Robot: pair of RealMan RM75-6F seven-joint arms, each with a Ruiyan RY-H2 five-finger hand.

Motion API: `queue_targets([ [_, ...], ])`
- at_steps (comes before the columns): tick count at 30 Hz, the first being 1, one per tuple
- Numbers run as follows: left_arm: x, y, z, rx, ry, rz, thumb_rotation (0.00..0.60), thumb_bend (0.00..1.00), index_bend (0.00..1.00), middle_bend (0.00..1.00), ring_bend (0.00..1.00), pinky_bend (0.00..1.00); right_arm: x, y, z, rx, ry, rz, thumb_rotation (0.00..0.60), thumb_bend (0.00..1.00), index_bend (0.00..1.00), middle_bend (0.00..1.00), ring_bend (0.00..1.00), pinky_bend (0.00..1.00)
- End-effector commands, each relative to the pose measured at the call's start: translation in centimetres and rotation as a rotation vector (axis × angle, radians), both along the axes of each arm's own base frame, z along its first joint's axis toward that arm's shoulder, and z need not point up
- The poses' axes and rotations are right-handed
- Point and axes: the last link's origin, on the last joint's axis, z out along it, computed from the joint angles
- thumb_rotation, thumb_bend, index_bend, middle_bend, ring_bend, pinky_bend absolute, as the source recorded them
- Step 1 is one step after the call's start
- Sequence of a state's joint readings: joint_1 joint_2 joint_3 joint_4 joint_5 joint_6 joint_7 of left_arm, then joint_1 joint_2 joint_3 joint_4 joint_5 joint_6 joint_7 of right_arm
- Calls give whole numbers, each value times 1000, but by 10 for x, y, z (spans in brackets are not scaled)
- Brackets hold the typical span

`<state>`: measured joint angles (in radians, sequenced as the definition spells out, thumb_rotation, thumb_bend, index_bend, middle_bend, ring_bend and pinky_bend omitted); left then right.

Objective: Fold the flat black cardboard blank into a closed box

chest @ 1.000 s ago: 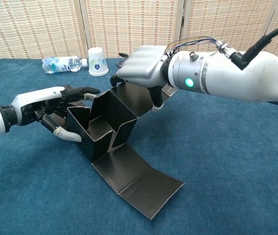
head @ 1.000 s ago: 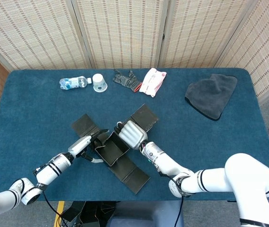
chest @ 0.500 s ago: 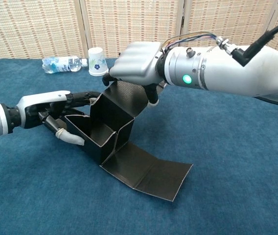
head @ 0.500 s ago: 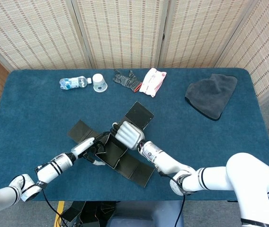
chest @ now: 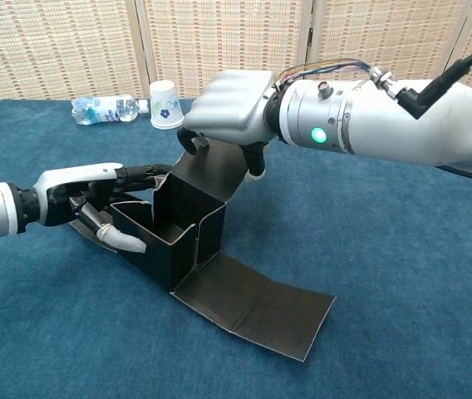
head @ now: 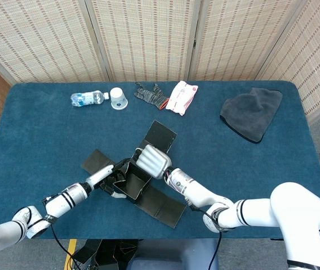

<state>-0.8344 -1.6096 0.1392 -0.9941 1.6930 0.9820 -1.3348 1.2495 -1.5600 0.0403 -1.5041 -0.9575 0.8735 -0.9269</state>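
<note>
The black cardboard blank (head: 130,183) stands half folded as an open-topped box (chest: 168,237) near the table's front middle. One long flap (chest: 257,306) lies flat on the cloth toward me. A tall rear panel (chest: 215,170) rises behind the box, and my right hand (chest: 228,101) spans it from above, holding it by its side edges. My left hand (chest: 95,212) comes in from the left, its fingers laid against the box's left wall and the thumb under that wall's outer side. In the head view my right hand (head: 151,160) covers the box's rear and my left hand (head: 110,179) its left side.
Along the far edge lie a water bottle (head: 85,98), a paper cup (head: 118,98), a black glove (head: 151,94) and a white-and-pink packet (head: 181,97). A grey cloth (head: 252,112) sits at the far right. Blue table covering (head: 250,169) surrounds the box.
The blank has turned and shifted slightly; its flat front flap has swung rightward. The box walls stand squarer. Both hands kept their hold and moved with it.
</note>
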Motion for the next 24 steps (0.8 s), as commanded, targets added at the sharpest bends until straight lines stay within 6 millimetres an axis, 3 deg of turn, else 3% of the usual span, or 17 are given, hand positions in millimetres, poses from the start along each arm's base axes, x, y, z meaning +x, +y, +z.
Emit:
queue_targets([
  [1, 0, 1, -1, -5, 0, 2, 600, 71, 0, 0, 449, 653, 0, -1, 1, -1, -8, -3, 600, 243, 278, 298, 799, 943],
  [12, -4, 0, -9, -44, -24, 42, 600, 71, 36, 11, 484, 655, 0, -2, 3, -4, -26, -6, 600, 244, 278, 298, 799, 943],
  [19, -5, -1, -9, -56, -53, 50, 600, 71, 133, 126, 495, 655, 0, -7, 13, -23, -73, -27, 600, 243, 278, 298, 799, 943],
  [24, -6, -1, -9, -40, -50, 41, 600, 71, 149, 148, 496, 655, -4, -7, 23, -29, -110, -54, 600, 243, 278, 298, 798, 943],
])
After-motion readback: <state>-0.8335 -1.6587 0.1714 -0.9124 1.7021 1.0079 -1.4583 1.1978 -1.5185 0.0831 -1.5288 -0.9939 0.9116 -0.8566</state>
